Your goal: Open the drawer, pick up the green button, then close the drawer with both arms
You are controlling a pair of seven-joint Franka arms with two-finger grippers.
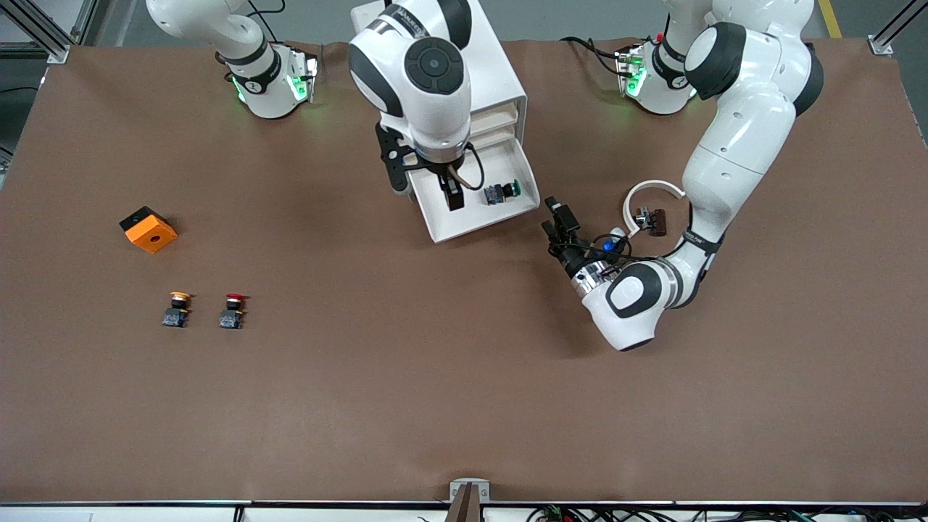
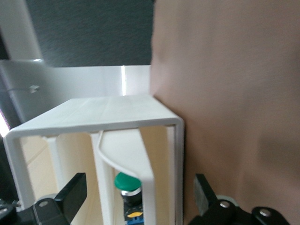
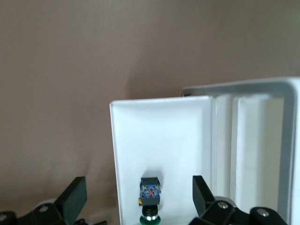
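**Green button lying in the open drawer**

I am seeing the button lying on its side in the pulled-out bottom drawer of the white cabinet. My right gripper is hanging over the drawer beside the button, fingers spread apart. My left gripper is hovering low just beside the drawer, toward the left arm's end, fingers also spread.

Right hand open, pointing down, left hand open, held sideways
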